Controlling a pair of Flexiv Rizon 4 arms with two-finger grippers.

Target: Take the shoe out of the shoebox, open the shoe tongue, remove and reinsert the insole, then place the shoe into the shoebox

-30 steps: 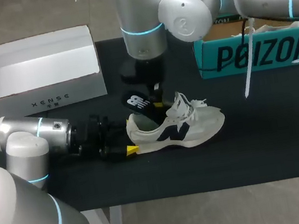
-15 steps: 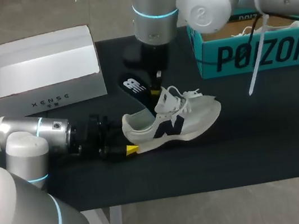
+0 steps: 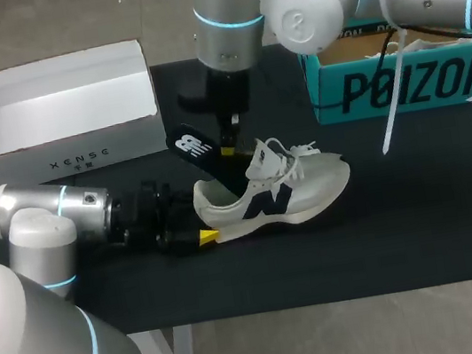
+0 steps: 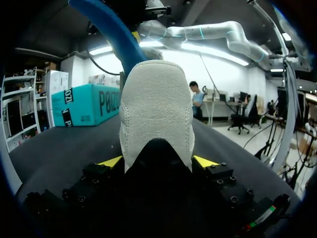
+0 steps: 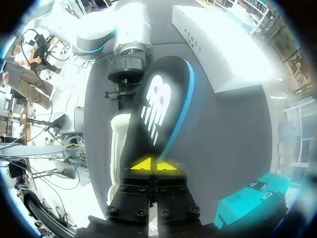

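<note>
Cream suede sneaker (image 3: 279,193) with navy side logo, upright on the black bench (image 3: 422,219), heel clamped between the yellow tips of the left claw (image 3: 201,227). Black foam insole (image 3: 198,150) with white logo, pinched tight in the right claw (image 3: 231,146), tilted, lower end at the sneaker's opening. White open box (image 3: 71,154) behind the left arm, well apart from the teal cardboard box (image 3: 401,83).

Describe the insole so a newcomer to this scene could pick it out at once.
Start at the black table, find the pale sneaker mid-table. Slanting up from its opening, pinched by the right hand, is the insole: flat, black, white logo, blue edge.
</note>
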